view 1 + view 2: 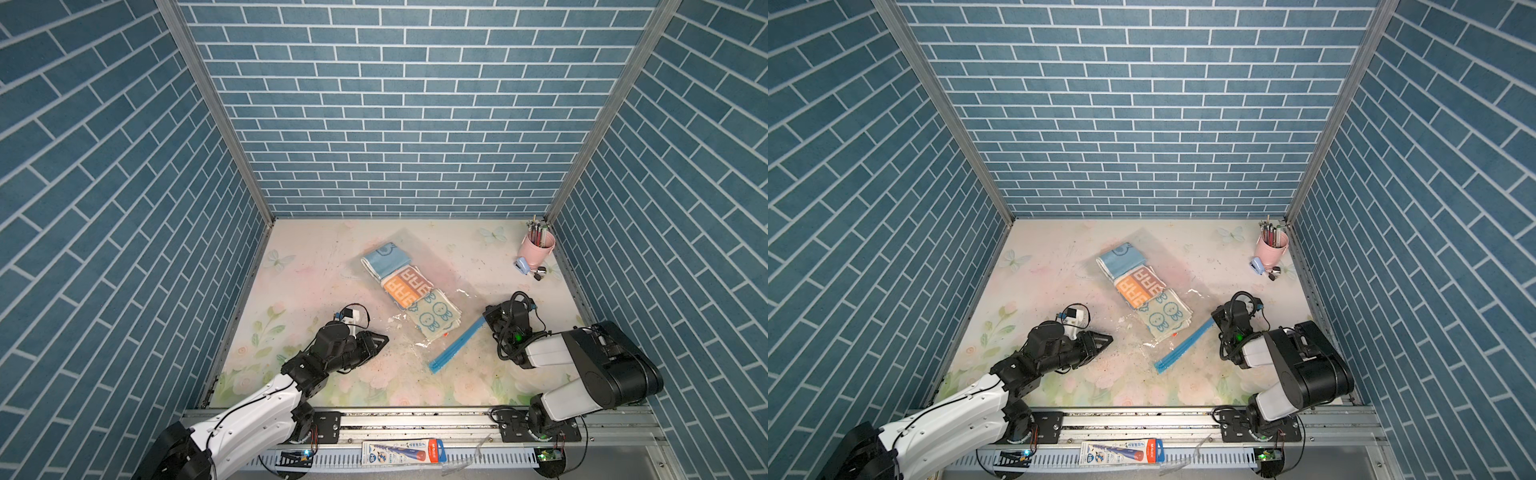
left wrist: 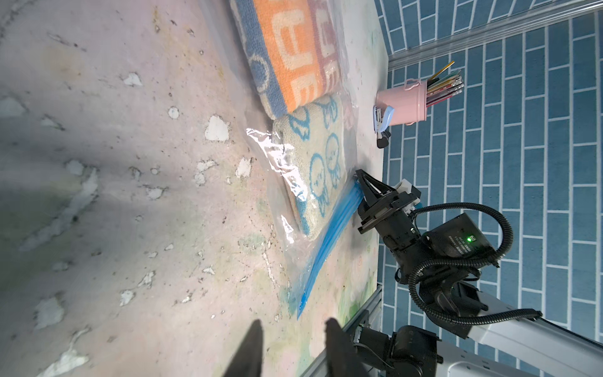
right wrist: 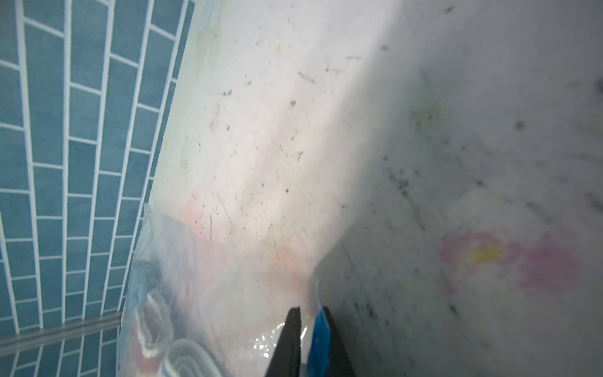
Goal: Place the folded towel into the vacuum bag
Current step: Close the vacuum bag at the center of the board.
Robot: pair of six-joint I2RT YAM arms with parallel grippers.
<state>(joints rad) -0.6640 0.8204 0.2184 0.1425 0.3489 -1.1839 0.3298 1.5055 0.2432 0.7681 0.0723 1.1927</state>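
The clear vacuum bag (image 1: pixel 430 259) lies slantwise on the floral table in both top views. Three folded towels lie in a row under its plastic. A beige towel (image 1: pixel 434 318) with blue bunnies is nearest the blue zip strip (image 1: pixel 457 345); an orange towel (image 1: pixel 405 286) and a light blue towel (image 1: pixel 386 255) sit deeper. My right gripper (image 3: pixel 308 311) stands at the strip's far end, jaws slightly apart, the blue strip (image 3: pixel 321 329) lying against one finger. My left gripper (image 2: pixel 295 326) is open and holds nothing, left of the bag's mouth (image 1: pixel 384 338).
A pink cup of pens (image 1: pixel 536 245) stands at the back right corner, with a blue stapler (image 1: pixel 521 266) and a binder clip (image 1: pixel 539 273) beside it. A toothbrush pack (image 1: pixel 403 453) lies on the front rail. Blue brick walls close three sides.
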